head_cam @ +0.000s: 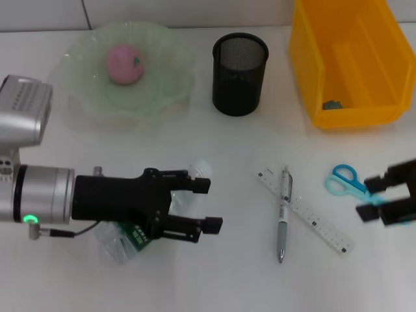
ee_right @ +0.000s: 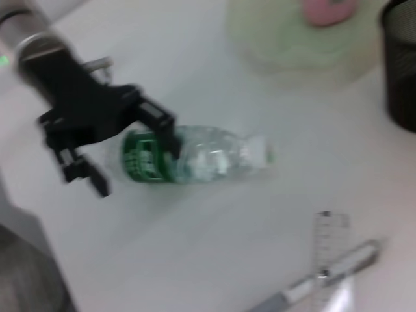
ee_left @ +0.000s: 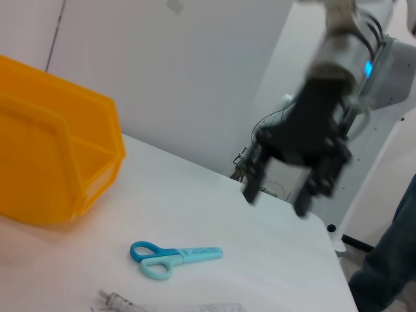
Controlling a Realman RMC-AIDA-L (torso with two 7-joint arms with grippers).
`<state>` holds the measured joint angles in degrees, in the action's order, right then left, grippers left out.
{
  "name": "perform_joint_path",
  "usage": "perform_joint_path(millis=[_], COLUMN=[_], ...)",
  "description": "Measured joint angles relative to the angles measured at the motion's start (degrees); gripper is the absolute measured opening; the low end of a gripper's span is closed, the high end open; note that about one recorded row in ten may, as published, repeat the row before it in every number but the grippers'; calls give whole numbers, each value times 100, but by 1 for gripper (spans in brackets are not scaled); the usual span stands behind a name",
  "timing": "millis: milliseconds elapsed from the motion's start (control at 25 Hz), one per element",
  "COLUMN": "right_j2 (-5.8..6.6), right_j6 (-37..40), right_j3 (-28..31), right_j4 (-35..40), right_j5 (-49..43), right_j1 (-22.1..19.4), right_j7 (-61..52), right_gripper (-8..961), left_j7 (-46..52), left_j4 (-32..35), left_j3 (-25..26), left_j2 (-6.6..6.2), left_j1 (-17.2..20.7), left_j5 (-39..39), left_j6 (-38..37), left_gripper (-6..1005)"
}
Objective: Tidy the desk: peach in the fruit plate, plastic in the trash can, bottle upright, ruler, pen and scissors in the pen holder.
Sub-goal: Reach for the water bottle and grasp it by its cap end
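The clear bottle (head_cam: 133, 235) with a green label lies on its side, partly under my left gripper (head_cam: 208, 205), which hovers open over it. The right wrist view shows that bottle (ee_right: 208, 156) beside the left gripper (ee_right: 136, 159). My right gripper (head_cam: 370, 198) is open just right of the blue scissors (head_cam: 341, 181); the left wrist view shows it (ee_left: 275, 201) above the scissors (ee_left: 172, 255). The pen (head_cam: 284, 211) lies across the ruler (head_cam: 312, 221). A pink peach (head_cam: 125, 64) sits in the green fruit plate (head_cam: 84, 97). A small grey-green scrap, apparently the plastic (head_cam: 333, 104), lies in the yellow trash can (head_cam: 354, 117).
The black mesh pen holder (head_cam: 240, 73) stands at the back between plate and yellow bin. The table's far edge and another part of the robot show behind the right gripper in the left wrist view.
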<state>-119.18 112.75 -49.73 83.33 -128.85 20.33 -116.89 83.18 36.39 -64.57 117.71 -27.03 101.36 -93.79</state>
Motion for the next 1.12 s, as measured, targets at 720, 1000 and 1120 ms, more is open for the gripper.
perform_joint_path(millis=[720, 1000, 1120], right_j2=[162, 166, 165], right_j6=[126, -189, -293], right_j3=[2444, 2444, 2441], right_j4=[-4371, -4597, -4608], right_j5=[724, 685, 685], right_j1=[-809, -808, -808], right_j7=[4810, 4832, 4837], right_gripper=[654, 783, 783], left_j7=[4878, 6145, 6419], left_j4=[2193, 2119, 2106], left_j3=[-798, -1780, -2007], left_j2=[127, 148, 148], left_j1=[-1746, -2130, -2092], left_j5=[2789, 3361, 3465], left_j6=[539, 1378, 1540], left_gripper=[789, 787, 787])
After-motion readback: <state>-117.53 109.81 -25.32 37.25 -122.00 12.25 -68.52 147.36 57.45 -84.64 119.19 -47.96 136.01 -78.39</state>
